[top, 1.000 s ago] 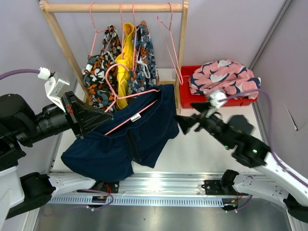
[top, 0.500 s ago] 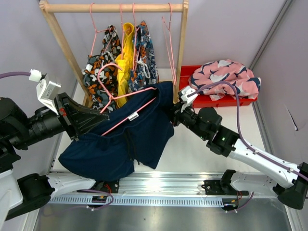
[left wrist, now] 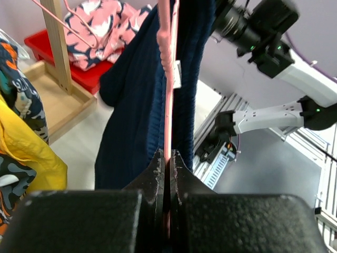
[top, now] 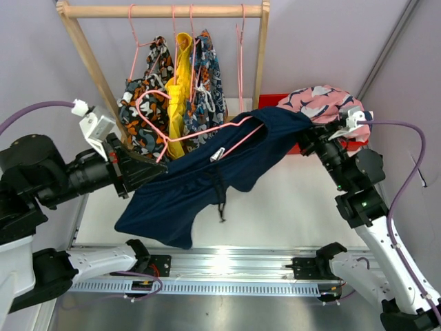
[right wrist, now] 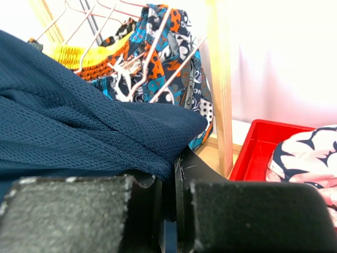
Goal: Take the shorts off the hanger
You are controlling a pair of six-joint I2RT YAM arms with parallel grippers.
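We have the pink hanger [left wrist: 167,89] clenched in the left gripper [left wrist: 167,158], the wire pinched tight between the two fingers with no gap showing. The right gripper [right wrist: 171,176] is closed on a fold of the navy shorts [top: 200,186], with the mesh cloth bunched just above its jaws. The navy shorts hang stretched between the two sets of jaws. One end is pulled up toward the right jaws, and the rest is draped over the hanger and sagging below the left jaws.

Beyond the right jaws sits the red bin [right wrist: 253,153], with the pink shorts [top: 324,100] already in it. The yellow shorts [top: 182,83] and two printed pairs hang on the rack [top: 165,11] behind the left jaws.

We judge the pull to be underway but unfinished, since the cloth is not yet free of the wire. The thin pinch of mesh could slip out of the right jaws if the waistband catches on the hanger's end. A hard tug could also twist the wire in the left jaws. The hanger's hook looks close to the hanging pairs and may snag them.
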